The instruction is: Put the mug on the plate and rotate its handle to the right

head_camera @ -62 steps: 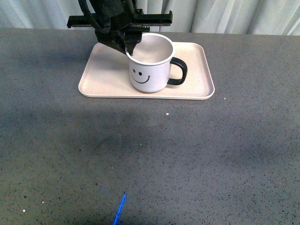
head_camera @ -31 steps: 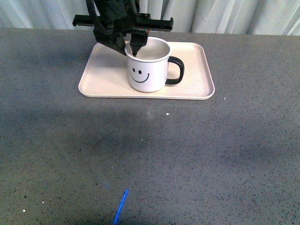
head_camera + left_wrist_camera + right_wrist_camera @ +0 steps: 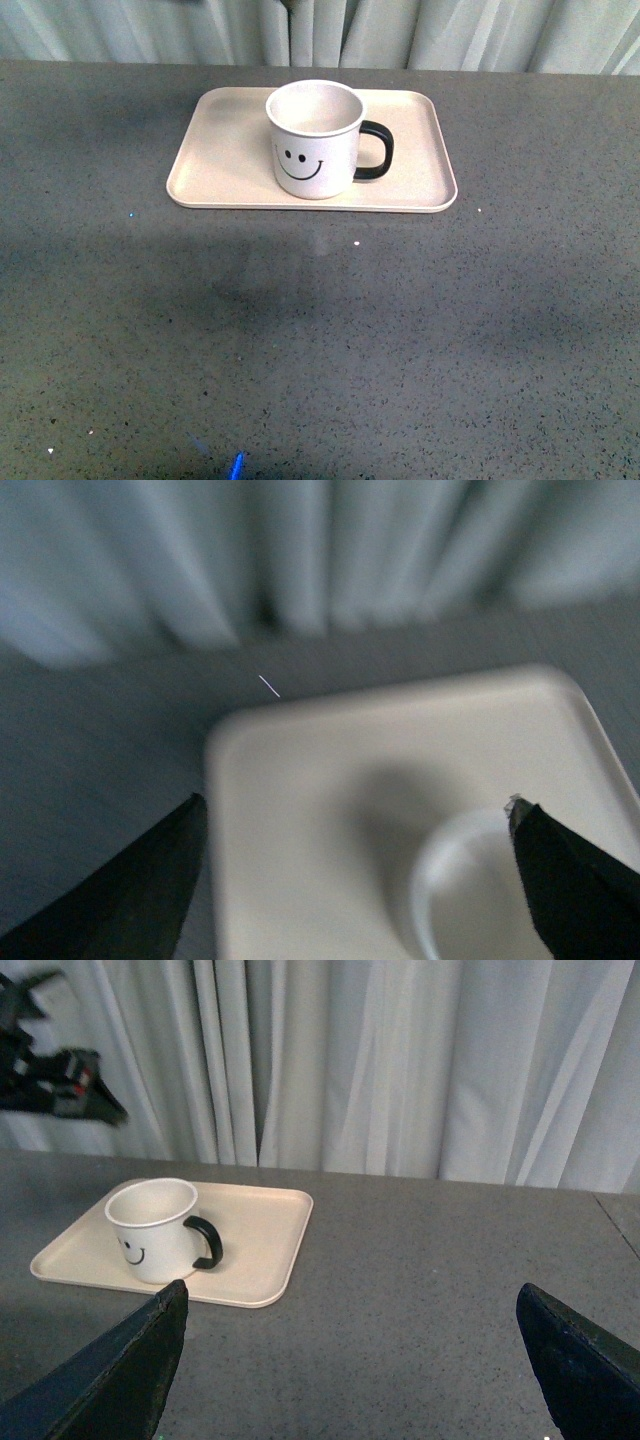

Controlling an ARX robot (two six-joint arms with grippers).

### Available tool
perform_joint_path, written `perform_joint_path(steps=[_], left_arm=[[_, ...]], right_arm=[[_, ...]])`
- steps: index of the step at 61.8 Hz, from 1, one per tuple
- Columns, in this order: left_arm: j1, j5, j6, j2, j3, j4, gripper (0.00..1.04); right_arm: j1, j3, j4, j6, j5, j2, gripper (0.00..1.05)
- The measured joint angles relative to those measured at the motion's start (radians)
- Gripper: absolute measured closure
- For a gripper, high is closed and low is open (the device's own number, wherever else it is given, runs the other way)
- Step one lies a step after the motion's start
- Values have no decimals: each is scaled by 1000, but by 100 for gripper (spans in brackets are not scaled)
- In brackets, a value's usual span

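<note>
The white mug [image 3: 315,140] with the smiley face stands upright on the pale plate [image 3: 220,160], its black handle [image 3: 375,150] pointing right. Only a blurred bit of my left gripper shows at the top edge of the front view. My left gripper [image 3: 355,810] is open and raised above the plate [image 3: 300,810]; the mug's rim [image 3: 450,880] shows blurred below, nearer one of its fingertips, with nothing held. My right gripper [image 3: 352,1295] is open over bare table, well away from the mug [image 3: 150,1230], its handle [image 3: 205,1243] and the plate [image 3: 265,1250].
Grey speckled table [image 3: 320,330] with a pale curtain [image 3: 450,30] along its far edge. A small blue streak [image 3: 237,465] lies at the near edge. My left arm [image 3: 60,1085] hangs in the air above the plate's far side.
The left gripper has let go of the mug's rim and risen almost out of the front view. The mug stays on the plate with its handle to the right.
</note>
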Motion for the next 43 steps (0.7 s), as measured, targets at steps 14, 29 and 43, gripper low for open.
perform_joint_path(steps=[14, 29, 43], left_arm=[[103, -129, 50, -310, -603, 818, 59], [177, -40, 58, -506, -939, 912, 103], [236, 10, 60, -680, -1117, 916, 103]], right_arm=[[0, 0, 0, 0, 0, 0, 9], [0, 0, 0, 0, 0, 0, 9], [0, 0, 0, 0, 0, 0, 9]])
